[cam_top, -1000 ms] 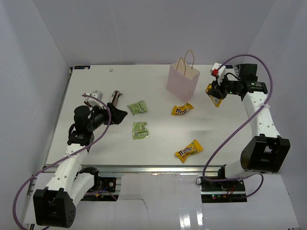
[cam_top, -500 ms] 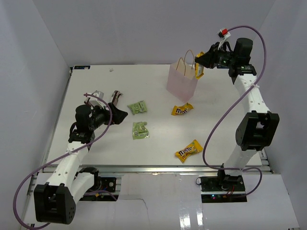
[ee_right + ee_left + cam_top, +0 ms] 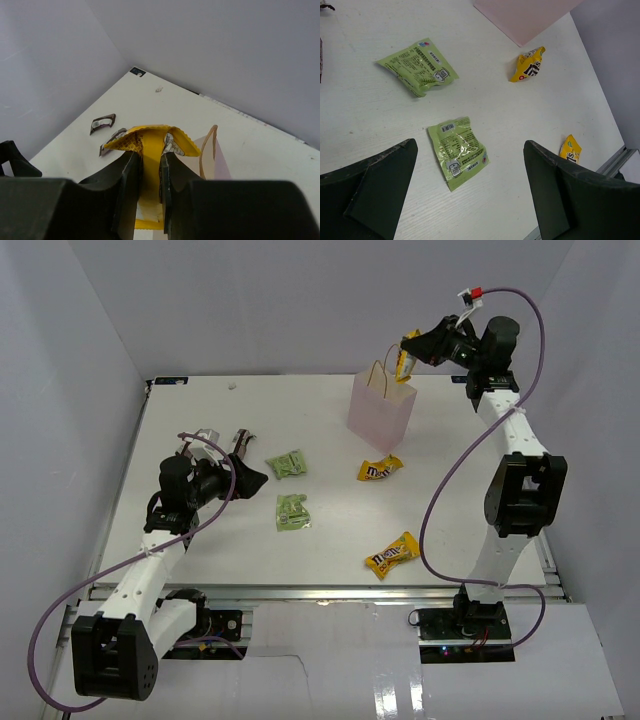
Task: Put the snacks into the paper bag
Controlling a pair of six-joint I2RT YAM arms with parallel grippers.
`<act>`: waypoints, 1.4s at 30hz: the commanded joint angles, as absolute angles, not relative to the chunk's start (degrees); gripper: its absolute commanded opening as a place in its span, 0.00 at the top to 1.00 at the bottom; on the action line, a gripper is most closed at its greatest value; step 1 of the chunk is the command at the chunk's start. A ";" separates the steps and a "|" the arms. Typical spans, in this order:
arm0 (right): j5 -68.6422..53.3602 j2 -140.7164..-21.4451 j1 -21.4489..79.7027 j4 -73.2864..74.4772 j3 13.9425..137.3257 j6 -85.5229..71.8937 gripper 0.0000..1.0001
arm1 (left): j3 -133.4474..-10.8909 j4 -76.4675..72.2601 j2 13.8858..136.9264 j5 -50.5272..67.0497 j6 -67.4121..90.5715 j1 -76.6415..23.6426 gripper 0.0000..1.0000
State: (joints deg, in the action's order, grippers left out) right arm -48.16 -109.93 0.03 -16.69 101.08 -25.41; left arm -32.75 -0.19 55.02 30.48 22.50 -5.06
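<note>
Right wrist, claw (image 3: 150,162) pinching crinkled yellow packet (image 3: 151,136)

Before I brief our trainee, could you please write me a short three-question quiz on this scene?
1. What does the right gripper hold? A green pouch; B yellow bag; C brown bar.
2. True or false: the left gripper is shut.
3. How many yellow bags lie on the table?
Key: 1 B; 2 false, it is open; 3 two.
</note>
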 commanded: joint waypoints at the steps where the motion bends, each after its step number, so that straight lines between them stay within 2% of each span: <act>1: -48.95 -111.09 -0.09 -26.80 98.97 -33.48 0.76 | -34.89 -0.35 54.84 31.90 21.88 -5.27 0.02; 16: -46.93 -112.15 2.02 -26.72 97.47 -28.83 0.74 | -34.89 -0.35 54.93 32.70 21.97 -5.19 0.02; 28: -45.00 -112.85 1.76 -19.34 98.44 -16.79 0.70 | -34.89 -0.35 55.19 33.22 22.15 -5.27 0.02; 35: -43.07 -112.41 1.67 -16.17 98.97 -12.66 0.59 | -34.98 -0.35 56.60 33.92 22.59 -5.27 0.02; 42: -42.80 -110.13 1.76 -15.38 96.51 -11.16 0.54 | -34.89 -0.35 57.48 33.75 22.85 -5.27 0.02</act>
